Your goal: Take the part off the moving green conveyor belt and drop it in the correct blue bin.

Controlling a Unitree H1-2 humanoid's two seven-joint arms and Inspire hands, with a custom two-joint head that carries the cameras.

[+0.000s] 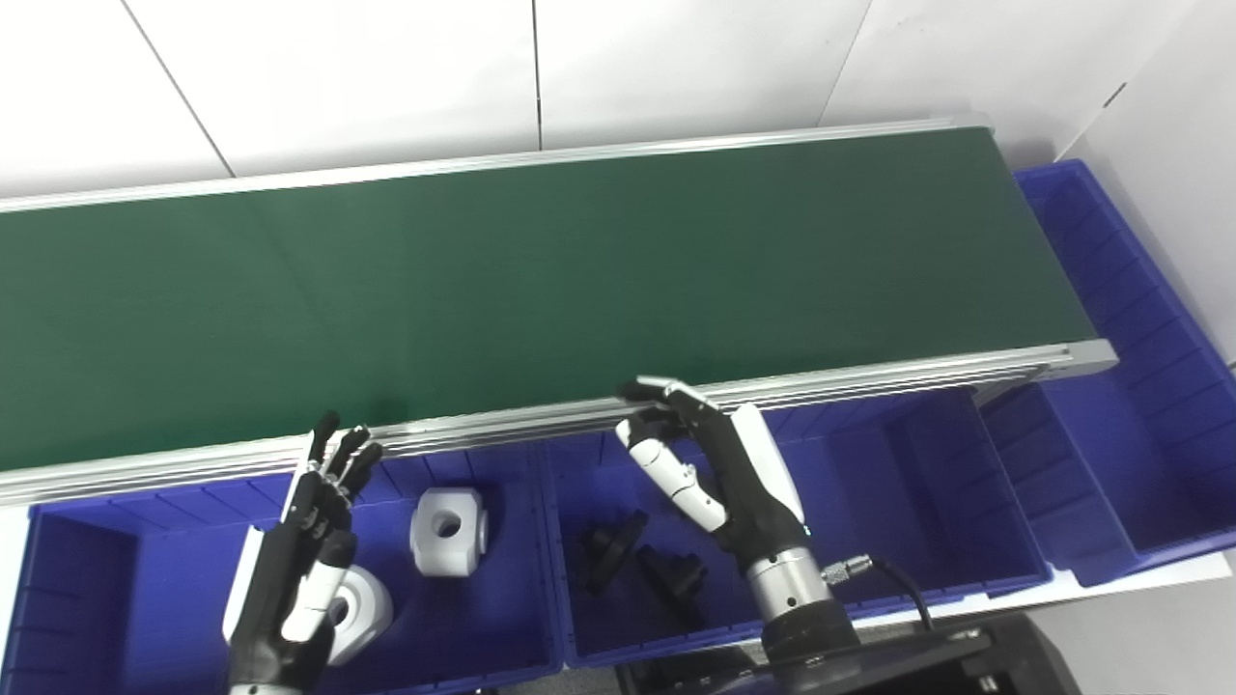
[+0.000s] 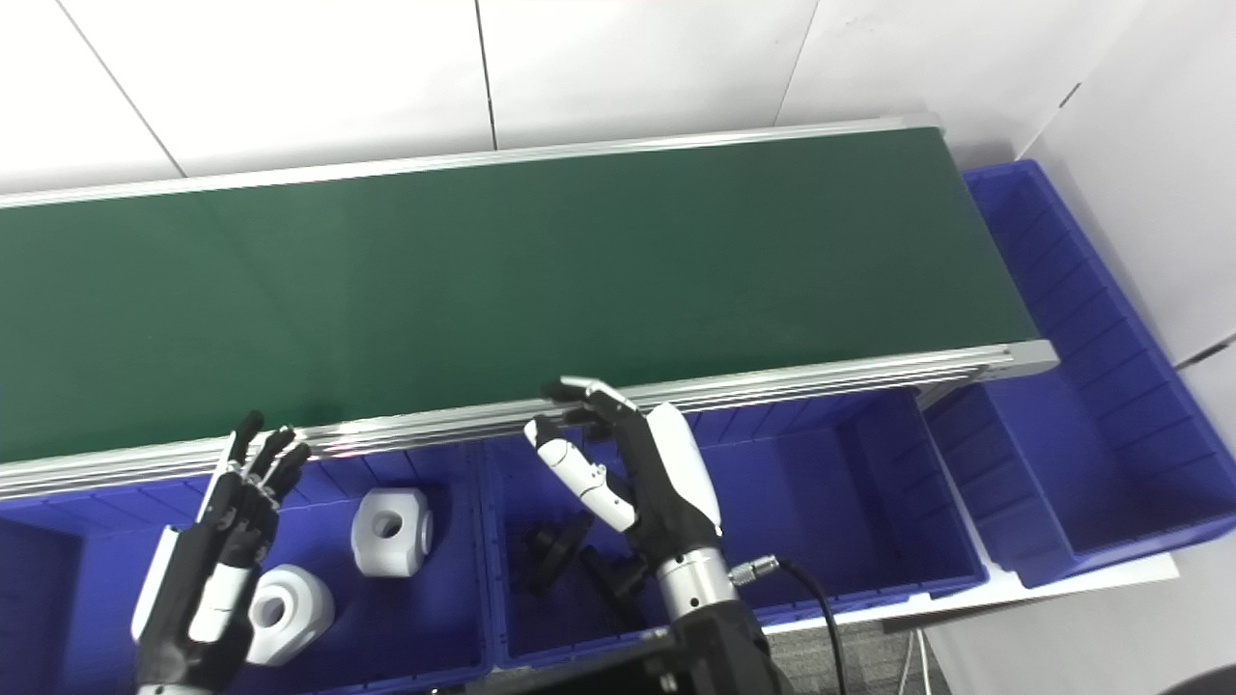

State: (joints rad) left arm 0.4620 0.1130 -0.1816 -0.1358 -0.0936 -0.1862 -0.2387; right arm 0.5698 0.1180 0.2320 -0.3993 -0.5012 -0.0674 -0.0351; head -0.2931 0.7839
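Below the near aluminium rail of the green conveyor belt (image 1: 541,280), both hands hang over a row of blue bins. On the left, the left hand (image 1: 299,550) stands upright above the left bin (image 1: 87,579), fingers (image 1: 340,461) straight, spread a little and pointing up toward the rail, holding nothing. Two white parts lie in that bin: one white part (image 1: 446,529) just right of the hand and clear of it, the other white part (image 1: 359,608) partly hidden behind the hand's palm and thumb. On the right, the right hand (image 1: 719,463) rises from its metal wrist over the middle bin (image 1: 869,541), palm turned leftward, fingers loosely curled with their tips at the rail's edge and the thumb held apart; it is empty too. Two black parts (image 1: 637,560) lie in the middle bin, just left of that wrist. At the belt's right end sits a further blue bin (image 1: 1139,386). No part shows on the belt's surface.
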